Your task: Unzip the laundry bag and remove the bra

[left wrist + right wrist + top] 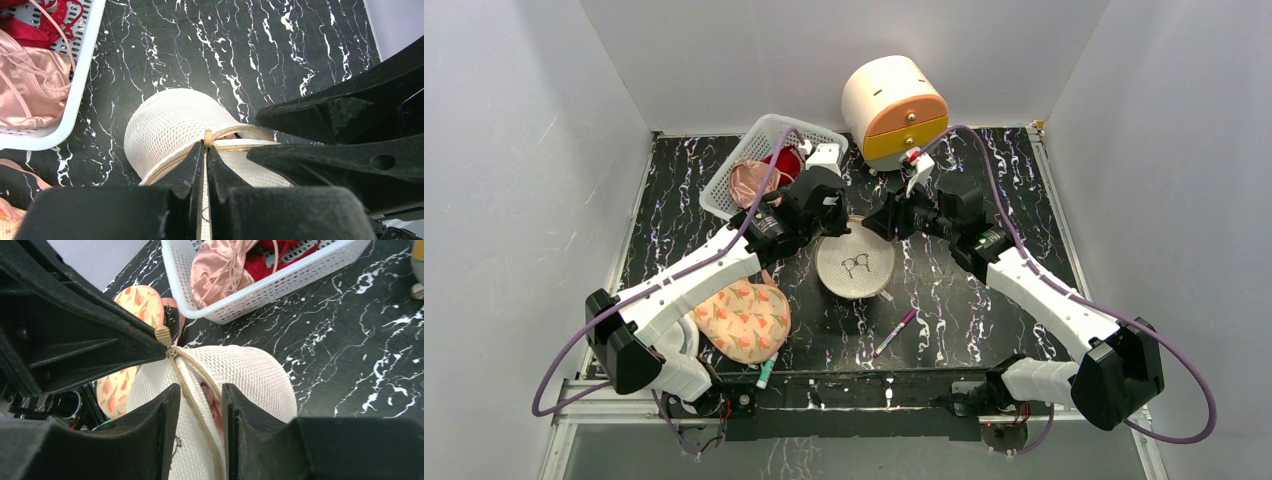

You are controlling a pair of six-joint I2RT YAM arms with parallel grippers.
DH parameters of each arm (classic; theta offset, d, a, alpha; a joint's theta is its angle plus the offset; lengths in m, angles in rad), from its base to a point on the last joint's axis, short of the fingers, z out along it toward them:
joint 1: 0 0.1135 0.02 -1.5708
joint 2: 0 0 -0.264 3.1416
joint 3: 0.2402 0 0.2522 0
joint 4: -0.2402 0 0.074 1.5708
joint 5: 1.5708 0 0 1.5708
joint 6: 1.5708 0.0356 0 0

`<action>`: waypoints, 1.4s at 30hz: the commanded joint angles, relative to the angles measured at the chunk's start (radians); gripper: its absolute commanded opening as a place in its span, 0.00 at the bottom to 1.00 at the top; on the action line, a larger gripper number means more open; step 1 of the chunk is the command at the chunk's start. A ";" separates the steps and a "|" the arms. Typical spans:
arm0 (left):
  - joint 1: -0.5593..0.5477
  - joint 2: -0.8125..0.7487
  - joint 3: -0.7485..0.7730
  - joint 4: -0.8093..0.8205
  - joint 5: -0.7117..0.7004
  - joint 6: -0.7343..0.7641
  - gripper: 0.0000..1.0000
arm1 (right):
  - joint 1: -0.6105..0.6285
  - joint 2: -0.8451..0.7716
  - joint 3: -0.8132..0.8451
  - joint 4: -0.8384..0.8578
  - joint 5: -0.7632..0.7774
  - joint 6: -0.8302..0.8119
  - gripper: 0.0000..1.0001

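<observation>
The laundry bag (855, 262) hangs from the left gripper above the middle of the table (1044, 200), its round flat face with the dark bra outline turned up. Its zip is parted a little at the far rim, and a slit of pink shows in the gap. The left gripper (205, 150) is clenched on the tan zip pull (208, 137) at that rim. The right gripper (199, 392) stands just beside it with its jaws parted astride the zip line. Its fingers (167, 405) are closing on the bag's rim. The two grippers nearly meet over the bag's far edge.

The table is black marble veined in white. Pale walls close it in on the left, back and right, and a metal rail runs along the near edge where the arm bases sit.

Behind and left of the bag, a white lattice basket (769, 135) sits near the back left corner and holds a pink satin garment (749, 180) and a red garment (784, 162). A round cream-and-orange drawer box (894, 105) stands at the back edge, just behind the grippers. A peach floral padded piece (744, 320) lies at the front left, beside the left arm. A magenta pen (894, 333) lies in front of the bag, and a green-tipped marker (766, 372) lies at the near edge.

Bare marble stretches to the right of the bag toward the right wall, and a narrower bare strip runs along the left wall.
</observation>
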 commanded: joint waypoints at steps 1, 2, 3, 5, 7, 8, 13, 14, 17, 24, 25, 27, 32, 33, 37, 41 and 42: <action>0.005 0.000 0.040 0.015 0.008 0.011 0.00 | 0.019 -0.006 0.012 0.075 -0.054 -0.005 0.32; 0.005 0.001 0.040 0.015 0.010 0.011 0.00 | 0.021 -0.006 0.014 0.076 -0.055 -0.003 0.31; 0.004 0.003 0.039 0.014 0.011 0.011 0.00 | 0.023 -0.005 0.017 0.076 -0.052 -0.003 0.30; 0.004 0.003 0.034 0.015 0.010 0.011 0.00 | 0.029 -0.003 0.019 0.073 -0.048 -0.003 0.29; 0.004 0.005 0.032 0.016 0.009 0.010 0.00 | 0.035 -0.004 0.014 0.072 -0.042 -0.004 0.29; 0.005 0.005 0.032 0.017 0.009 0.008 0.00 | 0.038 -0.003 0.011 0.072 -0.039 -0.004 0.28; 0.005 0.001 0.032 0.024 0.020 0.004 0.00 | 0.045 0.005 -0.009 0.086 -0.033 0.001 0.25; 0.006 -0.001 0.032 0.024 0.021 0.003 0.00 | 0.046 0.009 -0.011 0.090 -0.029 0.003 0.25; 0.006 -0.006 0.033 0.026 0.028 0.004 0.00 | 0.048 0.020 -0.015 0.104 -0.030 0.011 0.27; 0.005 -0.027 0.025 0.007 -0.019 -0.008 0.00 | 0.049 -0.032 -0.076 0.152 0.135 0.095 0.00; 0.005 -0.034 0.019 0.006 -0.034 -0.012 0.00 | 0.049 -0.052 -0.097 0.165 0.169 0.111 0.00; 0.006 -0.053 0.006 0.010 -0.055 -0.021 0.00 | 0.049 -0.093 -0.136 0.176 0.241 0.140 0.00; 0.007 -0.078 -0.015 0.015 -0.105 -0.040 0.00 | 0.048 -0.192 -0.218 0.151 0.403 0.212 0.00; 0.009 -0.091 -0.019 0.017 -0.111 -0.043 0.00 | 0.048 -0.211 -0.239 0.153 0.420 0.224 0.00; 0.013 -0.096 -0.025 0.018 -0.115 -0.047 0.00 | 0.047 -0.281 -0.310 0.180 0.433 0.258 0.00; 0.016 -0.088 -0.021 0.023 -0.093 -0.041 0.00 | 0.047 -0.277 -0.312 0.181 0.369 0.223 0.00; 0.017 -0.086 -0.019 0.026 -0.083 -0.038 0.00 | 0.048 -0.264 -0.300 0.175 0.344 0.202 0.04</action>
